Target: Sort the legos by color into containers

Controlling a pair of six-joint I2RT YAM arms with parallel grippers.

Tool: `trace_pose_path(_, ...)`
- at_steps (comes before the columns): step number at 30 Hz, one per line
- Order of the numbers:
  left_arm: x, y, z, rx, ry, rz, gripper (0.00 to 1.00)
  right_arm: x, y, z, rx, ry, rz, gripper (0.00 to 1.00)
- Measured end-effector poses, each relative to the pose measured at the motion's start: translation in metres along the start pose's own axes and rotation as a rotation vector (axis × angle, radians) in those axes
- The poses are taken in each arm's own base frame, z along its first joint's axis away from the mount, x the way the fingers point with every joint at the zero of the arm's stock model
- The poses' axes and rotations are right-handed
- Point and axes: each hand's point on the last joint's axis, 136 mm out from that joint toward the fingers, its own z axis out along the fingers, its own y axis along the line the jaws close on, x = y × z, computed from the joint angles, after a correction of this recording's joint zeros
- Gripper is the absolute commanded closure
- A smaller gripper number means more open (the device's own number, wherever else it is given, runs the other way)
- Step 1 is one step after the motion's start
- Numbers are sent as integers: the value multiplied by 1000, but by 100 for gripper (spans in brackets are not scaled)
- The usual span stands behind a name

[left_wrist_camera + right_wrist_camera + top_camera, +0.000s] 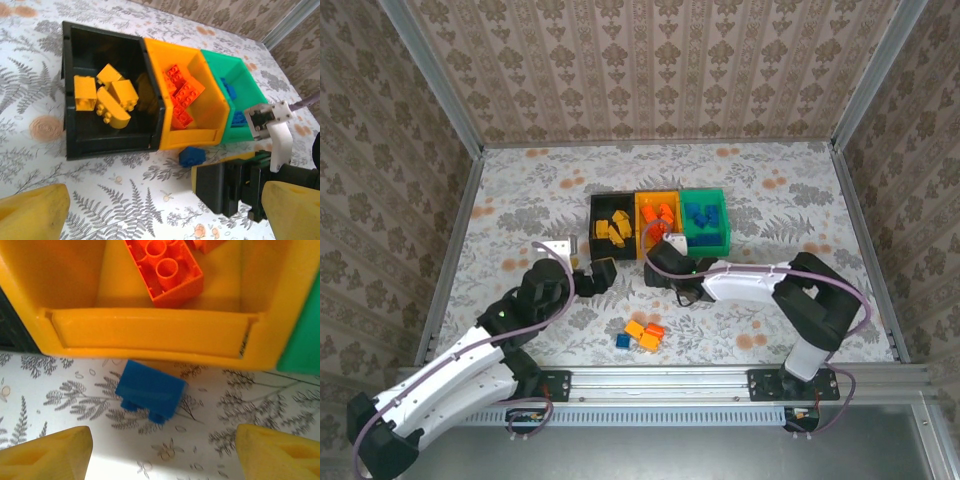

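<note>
Before the orange bin (150,332), your right gripper (162,450) hangs released over a blue brick (150,395); clench it, then carry it to the green bin (306,335). Left gripper (162,215) gapes empty.

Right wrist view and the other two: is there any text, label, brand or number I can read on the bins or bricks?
No readable text in any view.
On the orange-yellow bin, a thin dark mark at the right end of its front wall is too blurred to read, if it is text at all.
On the black bin, the green bin and the blue brick, no labels, brands or numbers are visible.
</note>
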Motion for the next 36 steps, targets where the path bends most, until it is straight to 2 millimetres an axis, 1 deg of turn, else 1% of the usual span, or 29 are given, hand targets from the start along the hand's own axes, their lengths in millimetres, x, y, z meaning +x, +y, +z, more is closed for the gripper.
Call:
trace_pose_path(5,6,6,0,-18,10,-19,0,-2,1,18,27,-4,10,32)
trace_pose_path(9,10,9,0,-27,22,-28,0,-7,-2,27,46,-12,35,44)
trace_pose_path(14,15,12,0,-35,32,-37,0,-17,0,35,57,-31,49,55)
trace_pose_path(18,17,14,1,-41,39,-39,0,-18,1,37,59,-38,49,64)
trace_pose_path(22,18,14,1,-42,40,-42,0,-18,0,34,50,-39,48,69)
trace_pose_path(25,18,15,1,-43,42,-43,0,-16,-6,17,34,-43,52,69)
trace_pose_path(27,19,15,1,-44,43,-43,0,-21,-9,-4,4,-61,57,69)
trace_pose_path(28,19,15,1,-45,43,-44,0,-27,-9,-17,-14,-77,58,69)
trace_pose_path(32,19,16,1,-47,41,-48,0,-63,-8,-68,-95,-167,71,69)
trace_pose_path(34,19,16,1,-48,42,-48,0,-81,-21,-85,-97,-196,89,69)
trace_pose_path(36,20,16,1,-50,45,-47,0,-100,-42,-92,-62,-218,119,69)
